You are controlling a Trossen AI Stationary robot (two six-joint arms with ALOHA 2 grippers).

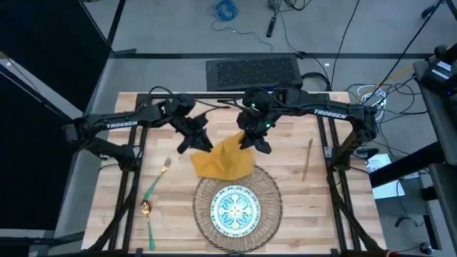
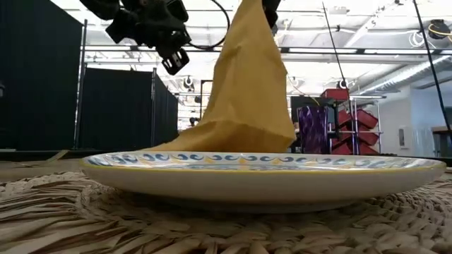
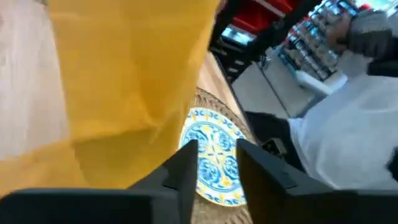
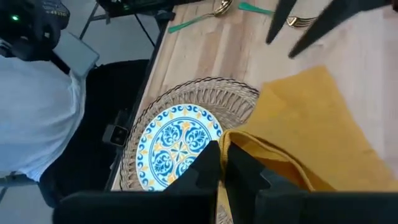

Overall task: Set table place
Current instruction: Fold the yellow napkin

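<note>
Napkin lifted behind the plate

High view: right gripper pinches the mustard napkin aloft, hem dragging beyond the wicker placemat, probably to unfold it. Low view: left gripper hangs parted, empty, beside the cloth.

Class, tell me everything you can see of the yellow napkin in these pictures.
The napkin is mustard-yellow cloth, plain and softly creased. The right gripper pinches one corner and lifts it into a tall peak, while the lower part spreads on the table and overlaps the far edge of the woven placemat. The open left gripper hovers beside it.
</note>
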